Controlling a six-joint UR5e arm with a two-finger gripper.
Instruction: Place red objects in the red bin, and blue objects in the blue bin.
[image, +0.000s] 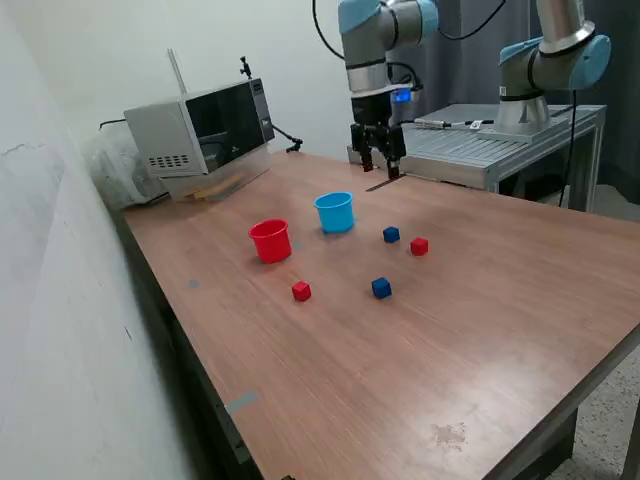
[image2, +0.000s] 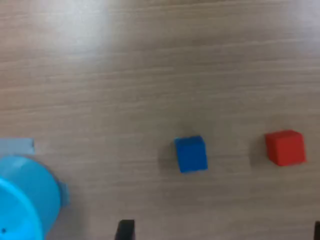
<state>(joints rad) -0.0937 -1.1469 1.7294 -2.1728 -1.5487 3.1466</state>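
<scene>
Gripper (image: 378, 158) is seen raised w/ jaws apart, empty; four cubes are left on table (image: 480, 330) beside cups.

A robotics lab: two robot arms (image: 385, 40) beside a wooden bench (image: 480, 330).

On the bench (image: 480, 330) we counted six task pieces. There were two red cubes: one (image: 301, 291) at about five o'clock from the red cup, the other (image: 419, 246) at about three o'clock from the far blue cube. There were two blue cubes: one (image: 391, 235) at four o'clock from the blue cup, one (image: 381, 288) nearer the front edge. We counted two cups, one red (image: 270, 241) and one light blue (image: 335, 212). Two robot arms showed, and one microwave-like box (image: 200, 128).
</scene>
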